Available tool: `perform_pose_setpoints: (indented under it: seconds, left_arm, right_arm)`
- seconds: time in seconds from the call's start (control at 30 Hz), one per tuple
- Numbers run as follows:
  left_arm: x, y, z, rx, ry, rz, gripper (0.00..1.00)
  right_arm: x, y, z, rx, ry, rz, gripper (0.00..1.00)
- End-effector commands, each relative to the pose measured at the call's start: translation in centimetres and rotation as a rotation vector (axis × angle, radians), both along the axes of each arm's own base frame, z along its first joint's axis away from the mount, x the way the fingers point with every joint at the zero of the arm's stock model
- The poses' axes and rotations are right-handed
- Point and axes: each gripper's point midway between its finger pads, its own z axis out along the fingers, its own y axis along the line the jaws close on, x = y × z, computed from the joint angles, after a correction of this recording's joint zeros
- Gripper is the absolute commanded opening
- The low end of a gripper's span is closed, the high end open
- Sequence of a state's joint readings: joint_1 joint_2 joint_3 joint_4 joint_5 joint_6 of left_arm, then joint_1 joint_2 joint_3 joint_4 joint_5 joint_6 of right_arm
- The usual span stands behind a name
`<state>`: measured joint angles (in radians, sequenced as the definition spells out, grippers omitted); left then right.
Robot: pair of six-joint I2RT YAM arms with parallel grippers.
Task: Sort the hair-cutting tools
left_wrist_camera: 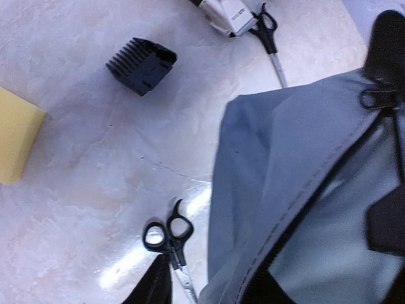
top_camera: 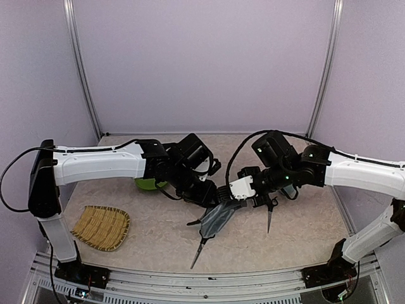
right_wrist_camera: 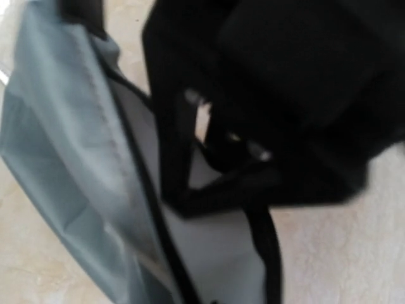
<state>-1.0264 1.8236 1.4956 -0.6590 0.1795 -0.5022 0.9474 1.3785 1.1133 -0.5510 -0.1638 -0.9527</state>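
The grey pouch [top_camera: 218,218] is held up above mid-table with its zip open; it also shows in the left wrist view [left_wrist_camera: 285,164] and the right wrist view [right_wrist_camera: 69,145]. My left gripper [top_camera: 212,195] is closing on its upper edge [left_wrist_camera: 269,266]. My right gripper [top_camera: 229,193] hangs right at the pouch mouth, its jaws lost in dark blur. One pair of scissors [top_camera: 201,246] [left_wrist_camera: 169,237] lies beside the pouch's near end. The other pair [top_camera: 270,214] [left_wrist_camera: 269,35] lies under my right wrist, next to the clipper [left_wrist_camera: 228,12]. The black guard [left_wrist_camera: 142,63] lies on the table.
A yellow sponge [left_wrist_camera: 16,136] lies near the guard. A woven bamboo tray [top_camera: 101,227] sits at the near left. A green bowl [top_camera: 147,184] peeks out under my left arm. Walls enclose the table on three sides.
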Motion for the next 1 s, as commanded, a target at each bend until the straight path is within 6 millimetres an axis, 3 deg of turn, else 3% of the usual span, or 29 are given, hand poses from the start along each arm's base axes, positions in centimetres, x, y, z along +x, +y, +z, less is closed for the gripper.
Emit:
perform_pose_setpoints:
  seconds: [0.0, 0.23, 0.43, 0.53, 0.67, 0.77, 0.83, 0.97]
  left_arm:
    - [2.2, 2.3, -1.1, 0.147, -0.077, 0.062, 0.29]
    - [5.2, 3.1, 2.4, 0.112, -0.196, 0.094, 0.0]
    - [5.1, 2.4, 4.5, 0.061, -0.262, 0.063, 0.0]
    - [5.4, 3.0, 4.5, 0.087, -0.285, 0.081, 0.0]
    - [6.3, 5.1, 4.5, 0.161, -0.346, 0.141, 0.0]
    - [6.8, 7.1, 4.2, 0.226, -0.385, 0.184, 0.0]
    - [7.2, 8.4, 4.2, 0.263, -0.412, 0.22, 0.0]
    - [7.5, 10.4, 3.8, 0.304, -0.431, 0.268, 0.0]
  right_arm:
    - [-0.1, 0.1, 1.2, 0.047, -0.028, -0.016, 0.0]
    - [-3.0, -0.8, -1.0, -0.015, 0.084, 0.085, 0.0]
    - [-4.6, -1.6, -3.0, -0.114, 0.208, 0.121, 0.0]
    - [-4.2, -0.9, -1.5, -0.058, 0.234, 0.092, 0.12]
    - [-2.0, -1.0, 3.4, 0.126, 0.241, 0.025, 0.37]
    - [1.8, -2.8, 4.8, 0.221, 0.244, -0.133, 0.5]
    - [5.2, -4.6, 3.3, 0.25, 0.255, -0.294, 0.59]
    - [9.7, -7.8, -2.6, 0.162, 0.315, -0.563, 0.63]
